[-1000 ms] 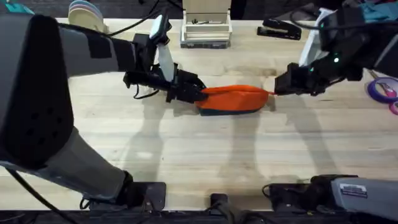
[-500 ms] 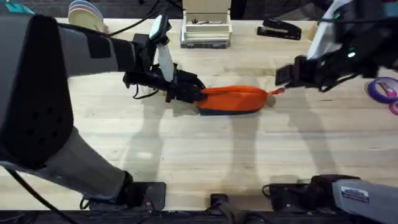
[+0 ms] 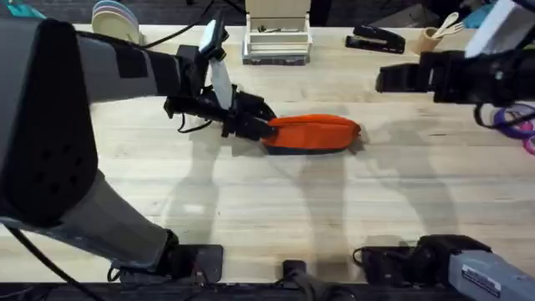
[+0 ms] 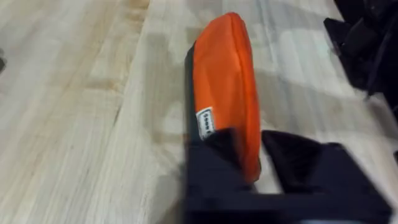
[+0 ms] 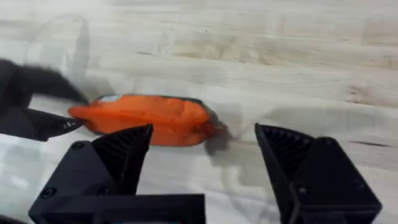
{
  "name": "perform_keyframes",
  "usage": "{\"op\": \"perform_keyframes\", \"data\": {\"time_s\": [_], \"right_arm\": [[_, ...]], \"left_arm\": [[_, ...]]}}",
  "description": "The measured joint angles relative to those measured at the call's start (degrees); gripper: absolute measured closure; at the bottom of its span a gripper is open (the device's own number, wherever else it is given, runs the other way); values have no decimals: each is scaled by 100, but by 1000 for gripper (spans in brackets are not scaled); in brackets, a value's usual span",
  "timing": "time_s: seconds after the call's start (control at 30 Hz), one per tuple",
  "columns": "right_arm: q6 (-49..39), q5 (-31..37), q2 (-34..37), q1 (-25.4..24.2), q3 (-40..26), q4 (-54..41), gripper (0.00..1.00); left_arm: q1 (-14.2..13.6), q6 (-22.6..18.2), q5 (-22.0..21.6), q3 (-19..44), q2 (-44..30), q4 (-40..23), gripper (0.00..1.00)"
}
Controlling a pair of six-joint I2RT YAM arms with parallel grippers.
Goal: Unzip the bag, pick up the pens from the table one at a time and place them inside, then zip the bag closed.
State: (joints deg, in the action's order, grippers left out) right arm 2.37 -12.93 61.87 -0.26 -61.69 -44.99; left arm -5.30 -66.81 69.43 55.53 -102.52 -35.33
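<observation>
The orange bag (image 3: 313, 134) lies on its side in the middle of the table (image 3: 251, 209), its zip line looking closed. My left gripper (image 3: 261, 127) is starting to open at the bag's left end; the left wrist view shows the bag (image 4: 224, 93) between my left gripper's parting fingers. My right gripper (image 3: 386, 79) hovers open, up and to the right of the bag and apart from it. From the right wrist, the bag (image 5: 149, 118) lies beyond my open right gripper (image 5: 204, 134). The pens are out of view.
A black stapler (image 3: 376, 39) and a white tray (image 3: 277, 38) sit at the back edge. Stacked plates (image 3: 117, 18) stand back left. A cup of wooden utensils (image 3: 435, 35) and purple tape rolls (image 3: 514, 117) are at the right.
My right gripper has left the bag's right end, where it was at the red zipper pull, and moved up and away to the right. The left gripper has stayed in place but started to open.
</observation>
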Motion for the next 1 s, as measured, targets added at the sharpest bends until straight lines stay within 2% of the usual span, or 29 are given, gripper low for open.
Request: {"op": "perform_keyframes", "data": {"time_s": [0.13,0.17,0.23,0.67,0.8,1.0], "right_arm": [[-297,-2,-348,27,0,-352,4],[-378,-2,-434,41,0,-454,4],[-550,0,-602,79,0,-656,5],[-1101,0,-1414,160,0,-1187,4],[-1202,96,-1427,160,0,-1461,4],[-1272,264,-1445,160,0,-1679,4]], "left_arm": [[33,-7,43,0,0,-2,142],[36,10,47,0,0,-12,43],[42,13,47,0,0,-17,10],[42,13,-62,0,7,44,5],[42,53,-392,0,287,-16,6],[42,476,-1162,86,1537,-138,6]]}}
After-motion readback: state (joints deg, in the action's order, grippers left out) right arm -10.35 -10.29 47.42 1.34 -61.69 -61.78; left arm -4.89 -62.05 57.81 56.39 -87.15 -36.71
